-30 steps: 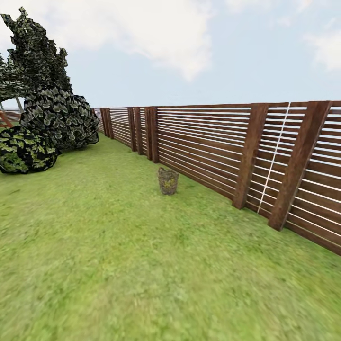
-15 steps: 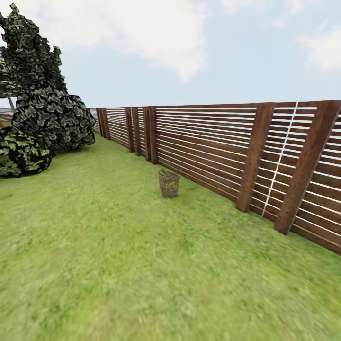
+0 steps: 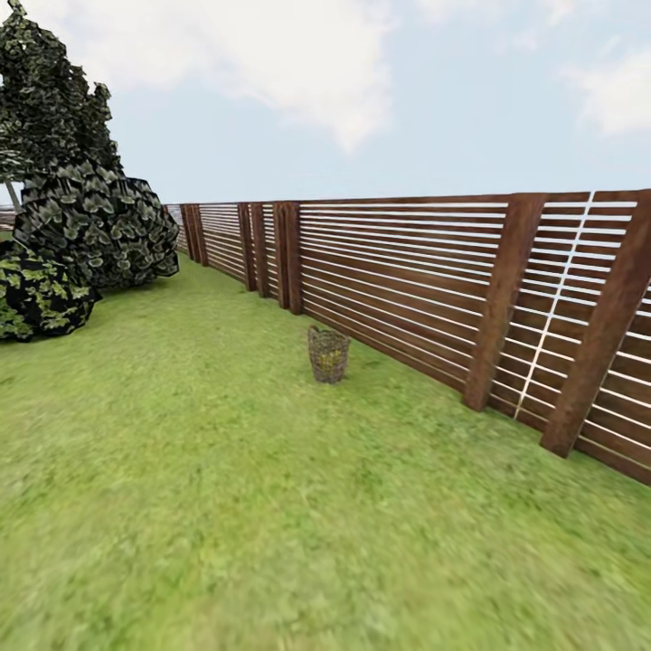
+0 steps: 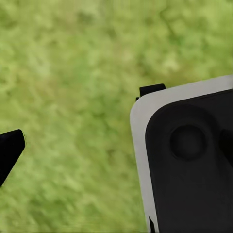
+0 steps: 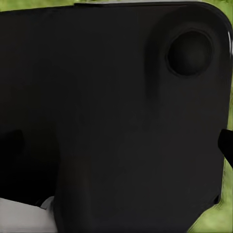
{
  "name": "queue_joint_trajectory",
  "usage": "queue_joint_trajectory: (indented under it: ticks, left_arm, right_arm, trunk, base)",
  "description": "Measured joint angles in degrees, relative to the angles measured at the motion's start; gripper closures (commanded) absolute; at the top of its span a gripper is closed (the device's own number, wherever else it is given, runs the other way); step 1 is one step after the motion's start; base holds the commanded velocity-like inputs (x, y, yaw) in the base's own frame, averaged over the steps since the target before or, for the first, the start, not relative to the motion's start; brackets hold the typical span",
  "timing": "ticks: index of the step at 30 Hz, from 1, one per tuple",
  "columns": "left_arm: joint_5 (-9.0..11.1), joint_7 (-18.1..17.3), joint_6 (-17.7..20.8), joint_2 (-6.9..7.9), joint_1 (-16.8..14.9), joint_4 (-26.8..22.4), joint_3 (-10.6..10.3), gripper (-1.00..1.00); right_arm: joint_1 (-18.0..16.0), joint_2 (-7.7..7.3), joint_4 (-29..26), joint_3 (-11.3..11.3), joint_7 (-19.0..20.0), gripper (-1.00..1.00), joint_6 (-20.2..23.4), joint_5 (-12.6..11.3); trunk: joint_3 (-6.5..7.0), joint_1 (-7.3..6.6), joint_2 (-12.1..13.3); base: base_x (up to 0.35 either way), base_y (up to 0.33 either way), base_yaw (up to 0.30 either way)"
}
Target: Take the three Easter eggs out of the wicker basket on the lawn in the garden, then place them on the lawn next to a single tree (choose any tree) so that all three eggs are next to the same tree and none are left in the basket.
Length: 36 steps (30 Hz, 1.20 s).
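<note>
The wicker basket [image 3: 328, 354] stands upright on the lawn [image 3: 226, 506], a good way ahead and close to the fence. A yellowish tint shows through its weave, but no separate Easter eggs can be made out. At the far left a tree [image 3: 54, 90] with dark blocky foliage rises behind bushes. In the left wrist view my left gripper [image 4: 80, 121] hangs open over grass, its dark fingertips [image 4: 10, 149] wide apart. In the right wrist view one dark fingertip [image 5: 227, 148] of the right gripper pokes out beside a black body panel [image 5: 111, 116].
A brown slatted wooden fence [image 3: 407, 280] runs from the middle distance to the right edge, just behind the basket. Dark leafy bushes [image 3: 90, 226] sit at the left. Open grass lies between me and the basket. A white-edged black robot panel [image 4: 189, 160] shows beside the left gripper.
The whole head view has shifted with the camera: the bushes slide left, the fence posts slide right, and the basket sits slightly lower and larger. Nothing in the scene itself has moved.
</note>
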Motion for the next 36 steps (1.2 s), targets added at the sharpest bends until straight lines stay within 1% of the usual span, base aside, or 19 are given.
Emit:
queue_joint_trajectory:
  ticks: [25,36]
  left_arm:
    - [0.0,0.0,0.0,0.0,0.0,0.0,0.0,-1.0]
    - [0.0,-0.02,0.0,0.0,0.0,0.01,0.0,-1.0]
  right_arm:
    - [0.0,0.0,0.02,-0.08,0.0,-1.0,0.0,0.0]
    - [0.0,-0.03,-0.03,-0.08,0.0,-1.0,0.0,0.0]
  trunk:
    - [-0.57,0.0,0.0]
    - [-0.58,0.0,0.0]
  base:
    - [0.263,0.204,-0.001]
    - [0.256,0.223,-0.123]
